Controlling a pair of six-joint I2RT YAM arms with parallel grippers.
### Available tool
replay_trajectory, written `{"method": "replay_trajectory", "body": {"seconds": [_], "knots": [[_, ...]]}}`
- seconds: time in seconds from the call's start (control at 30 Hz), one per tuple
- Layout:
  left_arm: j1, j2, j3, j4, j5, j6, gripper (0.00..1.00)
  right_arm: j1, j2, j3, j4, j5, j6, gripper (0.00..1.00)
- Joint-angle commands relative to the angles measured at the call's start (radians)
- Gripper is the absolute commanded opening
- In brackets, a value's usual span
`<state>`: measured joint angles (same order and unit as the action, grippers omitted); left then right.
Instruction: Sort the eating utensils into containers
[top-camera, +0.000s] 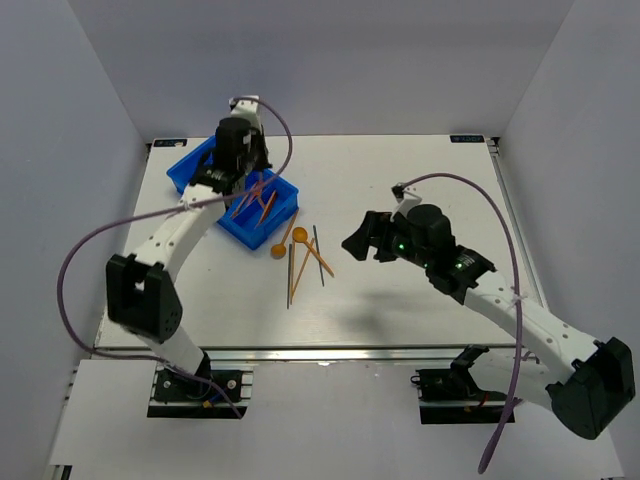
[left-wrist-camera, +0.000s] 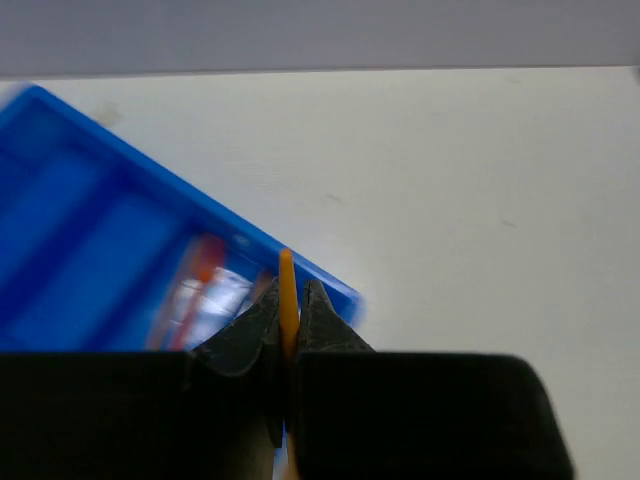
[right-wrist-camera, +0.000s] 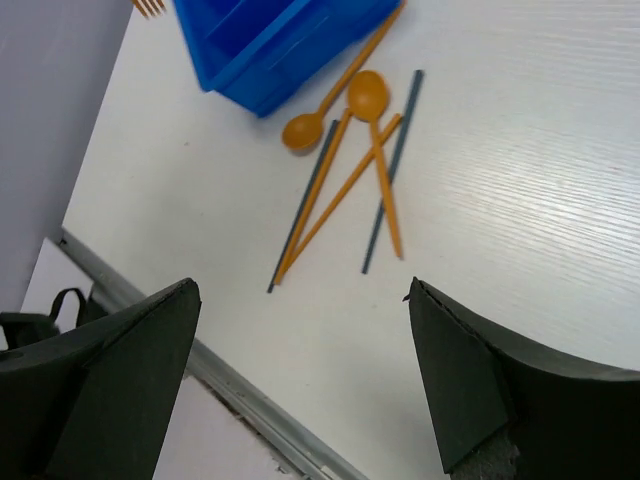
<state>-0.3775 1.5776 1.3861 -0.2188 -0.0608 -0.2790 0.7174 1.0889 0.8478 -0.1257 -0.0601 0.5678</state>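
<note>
The blue tray (top-camera: 190, 172) sits at the back left; it also shows in the left wrist view (left-wrist-camera: 90, 250) and the right wrist view (right-wrist-camera: 262, 40), with several orange and red utensils (top-camera: 262, 202) in its near end. My left gripper (left-wrist-camera: 290, 292) is shut on a thin orange utensil (left-wrist-camera: 287, 300) and hovers over the tray (top-camera: 240, 175). Two orange spoons (right-wrist-camera: 366, 98), orange sticks (right-wrist-camera: 335, 195) and dark grey sticks (right-wrist-camera: 395, 165) lie loose on the table right of the tray (top-camera: 300, 250). My right gripper (right-wrist-camera: 300, 290) is open and empty, above the table right of them (top-camera: 362, 240).
The white table ends in a metal rail (top-camera: 330, 352) at the near edge; it shows in the right wrist view too (right-wrist-camera: 230, 395). Grey walls enclose the left, back and right sides. Purple cables loop from both arms.
</note>
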Motion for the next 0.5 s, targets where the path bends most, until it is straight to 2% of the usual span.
{"method": "replay_trajectory", "body": {"seconds": [0.0, 0.03, 0.07, 0.17, 0.27, 0.47], "knots": [[0.038, 0.148, 0.152, -0.157, -0.282, 0.396, 0.0, -0.047, -0.064, -0.033, -0.061, 0.026, -0.039, 0.89], [0.051, 0.188, 0.192, -0.136, -0.319, 0.424, 0.0, -0.056, -0.075, -0.044, -0.072, 0.025, -0.048, 0.89], [0.052, 0.259, 0.253, -0.114, -0.42, 0.454, 0.0, -0.059, -0.098, -0.05, -0.083, 0.026, -0.063, 0.89], [0.052, 0.362, 0.295, 0.014, -0.508, 0.57, 0.0, -0.062, -0.142, -0.069, -0.126, 0.02, -0.098, 0.89], [0.052, 0.409, 0.283, 0.134, -0.522, 0.62, 0.0, -0.062, -0.187, -0.081, -0.16, 0.014, -0.12, 0.89], [0.052, 0.407, 0.154, 0.34, -0.459, 0.667, 0.0, -0.064, -0.23, -0.09, -0.147, -0.046, -0.164, 0.89]]}}
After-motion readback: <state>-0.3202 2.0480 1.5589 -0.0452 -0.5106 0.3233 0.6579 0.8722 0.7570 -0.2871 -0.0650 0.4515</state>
